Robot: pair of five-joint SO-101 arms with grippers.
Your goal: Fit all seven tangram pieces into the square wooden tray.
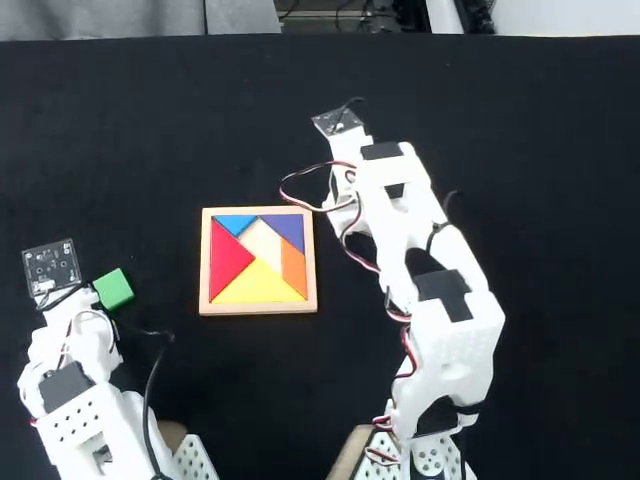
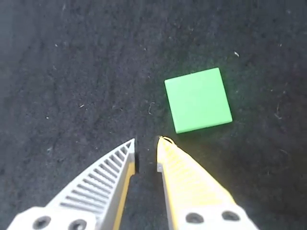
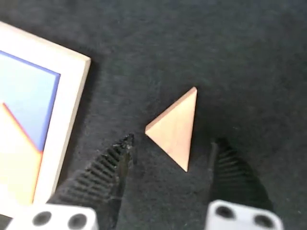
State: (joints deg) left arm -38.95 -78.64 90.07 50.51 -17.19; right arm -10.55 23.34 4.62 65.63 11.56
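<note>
Right gripper (image 3: 173,143) – fingers spread wide, tips down at the black table (image 3: 249,57), holding nothing. Pale wooden triangle (image 3: 175,128) lies flat between the two fingertips and a bit ahead of them, with a gap to each finger. Square wooden tray (image 3: 67,110) sits just off to one side of this gripper, its corner near the dark finger (image 3: 112,165), apart from the triangle. A blue piece (image 3: 29,91) is seated just inside that corner.

Left gripper (image 2: 147,140) – fingers barely parted, a slim gap, nothing between them. Green square (image 2: 198,99) lies flat on the table just ahead of the yellow-edged finger (image 2: 184,177), off to its side, not touching the tip.

High view: tray (image 1: 258,307) lies between the two arms, nearer the right one, and holds the red, yellow, blue, purple and orange pieces, with a pale patch at centre. Green square (image 1: 113,289) is well apart from the tray, right by the left arm's tip.
</note>
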